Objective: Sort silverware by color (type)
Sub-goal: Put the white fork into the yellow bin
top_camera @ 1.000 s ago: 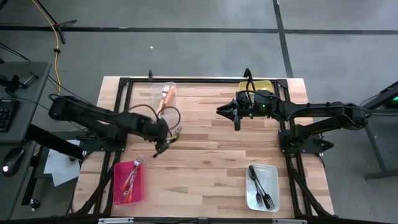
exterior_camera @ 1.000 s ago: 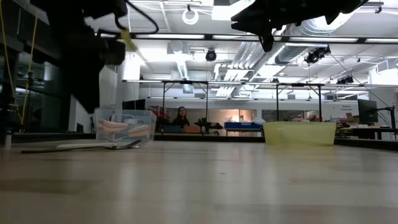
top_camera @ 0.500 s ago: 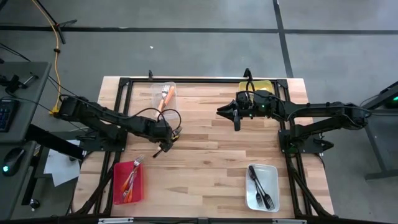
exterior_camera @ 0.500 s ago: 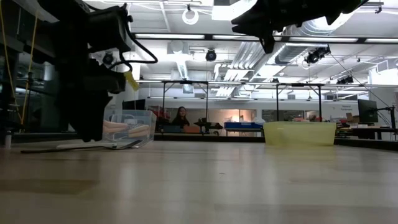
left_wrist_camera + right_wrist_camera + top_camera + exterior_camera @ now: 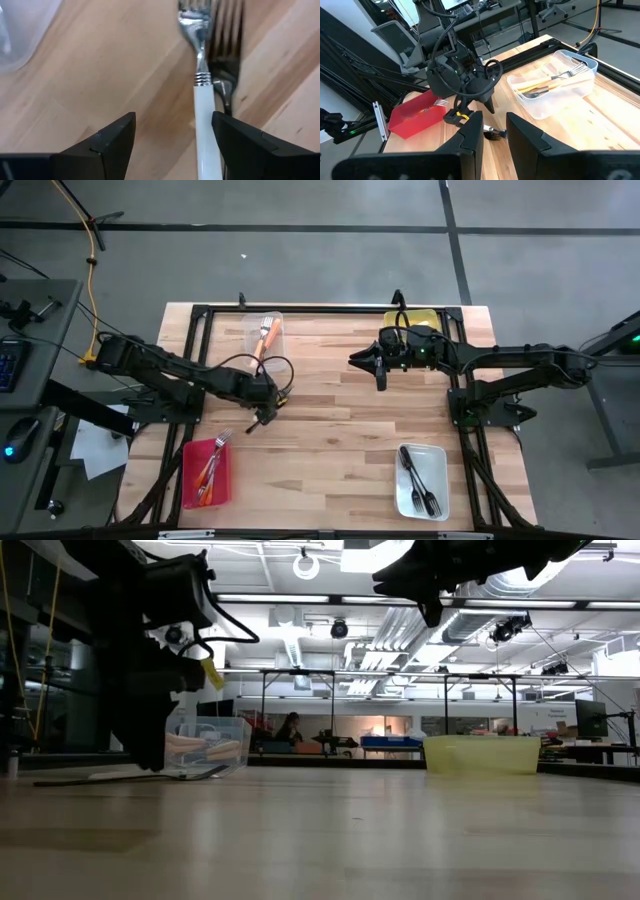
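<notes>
A white-handled fork [image 5: 204,115] with a metal head lies flat on the wood, with a dark shape [image 5: 226,55] beside it that may be its shadow or a second fork. My left gripper [image 5: 172,125] is open and low over it, left of the table's middle [image 5: 262,417]. The handle runs between the fingers, close to one finger [image 5: 235,140]. The low view shows the fork [image 5: 130,776] flat beside that gripper [image 5: 150,750]. My right gripper [image 5: 380,375] waits open, high above the table near the far edge [image 5: 495,130]. My left gripper comes from above, its fingers on either side of the fork's white handle [image 5: 206,135] and across it. The handle runs right beside one finger, and I cannot tell whether they touch. The fork lies flat on the table.
A clear bin [image 5: 265,335] with orange-handled forks stands at the far edge. A red bin [image 5: 207,472] with red forks sits near left, a white bin [image 5: 421,480] with dark forks near right, and a yellow bin [image 5: 415,320] far right. Bare wood lies mid-table.
My left gripper has come down from a little higher to just over the fork. Most of the descent came in the first half second, and it has barely moved since. The fork has stayed where it lay.
</notes>
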Robot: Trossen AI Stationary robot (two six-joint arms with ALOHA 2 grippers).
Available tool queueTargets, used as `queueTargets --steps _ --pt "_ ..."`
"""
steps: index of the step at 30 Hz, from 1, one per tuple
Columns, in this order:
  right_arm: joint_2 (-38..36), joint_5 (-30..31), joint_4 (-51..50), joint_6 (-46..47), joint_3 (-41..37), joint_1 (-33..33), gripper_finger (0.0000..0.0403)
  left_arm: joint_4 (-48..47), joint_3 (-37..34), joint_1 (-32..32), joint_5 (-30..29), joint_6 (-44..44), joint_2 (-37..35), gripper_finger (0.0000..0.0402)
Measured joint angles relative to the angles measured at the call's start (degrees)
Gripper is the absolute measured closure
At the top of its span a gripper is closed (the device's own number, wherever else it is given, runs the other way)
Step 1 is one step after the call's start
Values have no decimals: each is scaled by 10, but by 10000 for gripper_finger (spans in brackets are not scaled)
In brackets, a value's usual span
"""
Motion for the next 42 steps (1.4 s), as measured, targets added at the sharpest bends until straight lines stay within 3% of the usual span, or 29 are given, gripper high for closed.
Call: queueTargets --steps 17,21,30,42 --pt "0 0 -5 0 0 0 334 28 1 -4 3 50 29 157" --pt "0 0 -6 0 0 0 334 27 1 -4 2 57 30 199" --pt "0 0 -6 0 0 0 334 26 1 -4 -3 66 29 380" --pt "0 0 -6 -4 0 0 334 26 1 -3 -3 87 30 382"
